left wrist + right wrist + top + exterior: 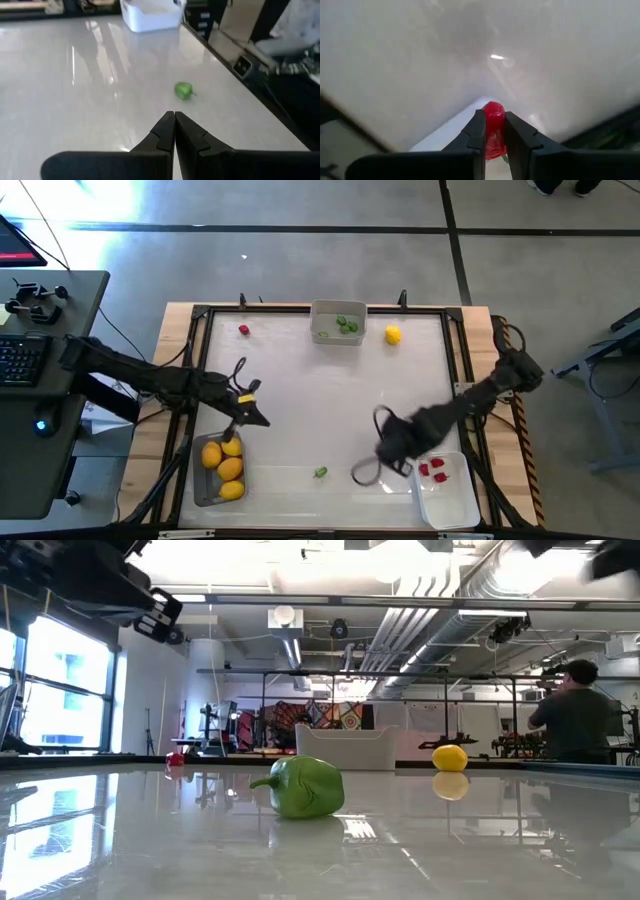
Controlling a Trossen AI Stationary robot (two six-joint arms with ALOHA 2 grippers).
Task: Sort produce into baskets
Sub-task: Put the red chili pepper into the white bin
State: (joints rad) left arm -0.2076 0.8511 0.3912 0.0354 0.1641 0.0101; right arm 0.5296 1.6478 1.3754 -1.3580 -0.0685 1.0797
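Note:
My right gripper point(406, 464) is shut on a red strawberry piece point(494, 126), just above the left corner of the white bin point(450, 498), which holds several red pieces point(432, 470). My left gripper point(264, 420) is shut and empty, above the table beside the dark-tinted bin point(203, 485) that holds several yellow lemons point(229, 468). A green piece point(320, 472) lies on the table near the front edge and shows in the left wrist view point(184, 90). A pale bin point(338, 308) at the far edge holds green pieces point(346, 325). A lemon point(393, 334) and a strawberry point(243, 330) lie loose on the table at the far side. My right gripper pinches the red strawberry piece by its two sides point(494, 116) between its two fingers. The piece is lifted clear, over the table surface and the white bin's rim point(451, 129).
The table's raised frame point(455, 315) runs around the white top. A desk with a keyboard point(20, 355) stands to the left of the table. A person point(575, 720) stands in the room beyond the far edge. Open table surface lies in the middle point(320, 395).

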